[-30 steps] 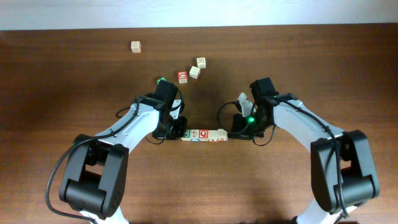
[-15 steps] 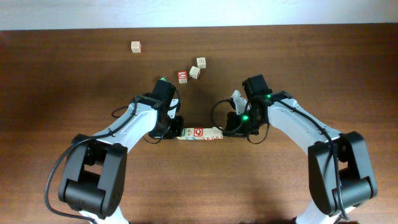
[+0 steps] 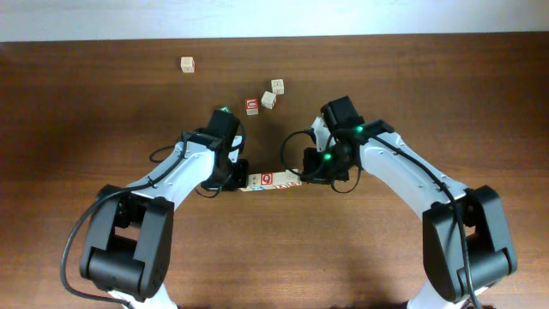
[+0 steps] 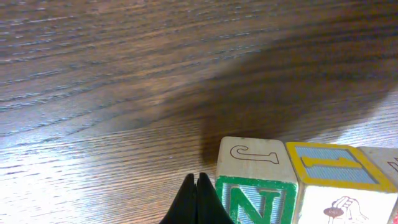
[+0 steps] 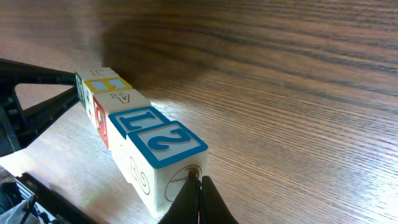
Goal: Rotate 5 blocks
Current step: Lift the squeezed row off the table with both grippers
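Observation:
Several light-wood alphabet blocks [image 3: 270, 180] lie in a tight row at mid-table, the red "Q" [image 3: 267, 179] facing up. In the left wrist view the end cube shows a green "N" [image 4: 258, 202], with a yellow-framed cube [image 4: 333, 165] beside it. My left gripper [image 4: 198, 182] is shut and empty, its tips against the N cube's side [image 3: 238, 178]. At the other end stands the cube topped with a blue "2" [image 5: 168, 146]. My right gripper [image 5: 199, 182] is shut, holds nothing, and presses on that cube's end face [image 3: 304, 177].
Behind the row sit a red-lettered cube [image 3: 251, 106] and two pale cubes [image 3: 268, 99] [image 3: 277, 86]. Another pale cube [image 3: 187, 64] lies far back left. The table's far edge [image 3: 274, 38] runs along the top.
The row has slid left and tilted a little, its right end rising off the table. My right gripper followed it left and up. The left gripper shifted only slightly.

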Controlling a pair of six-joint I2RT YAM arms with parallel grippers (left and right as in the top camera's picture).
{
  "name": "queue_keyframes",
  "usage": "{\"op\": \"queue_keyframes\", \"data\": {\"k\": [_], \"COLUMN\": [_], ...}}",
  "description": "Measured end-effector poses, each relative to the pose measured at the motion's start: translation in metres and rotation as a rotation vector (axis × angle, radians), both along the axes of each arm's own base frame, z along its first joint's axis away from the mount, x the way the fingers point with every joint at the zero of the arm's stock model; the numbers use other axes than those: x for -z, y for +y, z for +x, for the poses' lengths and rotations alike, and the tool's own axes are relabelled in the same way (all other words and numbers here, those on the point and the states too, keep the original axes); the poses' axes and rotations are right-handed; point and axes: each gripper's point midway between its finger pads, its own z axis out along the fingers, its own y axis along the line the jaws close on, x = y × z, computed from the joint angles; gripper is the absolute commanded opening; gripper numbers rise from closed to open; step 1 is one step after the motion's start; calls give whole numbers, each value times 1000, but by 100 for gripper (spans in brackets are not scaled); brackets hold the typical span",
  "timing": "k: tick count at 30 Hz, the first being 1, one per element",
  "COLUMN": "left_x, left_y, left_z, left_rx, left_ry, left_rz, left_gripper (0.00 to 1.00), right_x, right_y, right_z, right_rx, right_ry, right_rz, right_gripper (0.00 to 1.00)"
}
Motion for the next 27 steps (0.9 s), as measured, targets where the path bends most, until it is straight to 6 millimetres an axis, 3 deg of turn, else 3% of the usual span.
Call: {"op": "queue_keyframes", "data": {"k": [27], "left_x": [2], "left_y": [8], "left_z": [1], "left_rx": [-9], "left_ry": [-5], "left_rz": [37], "left_gripper": [0], "right_x": [-19], "right_y": [15], "right_z": [7], "right_rx": [17], "right_ry": [-40], "right_rz": [0], "right_gripper": [5]}}
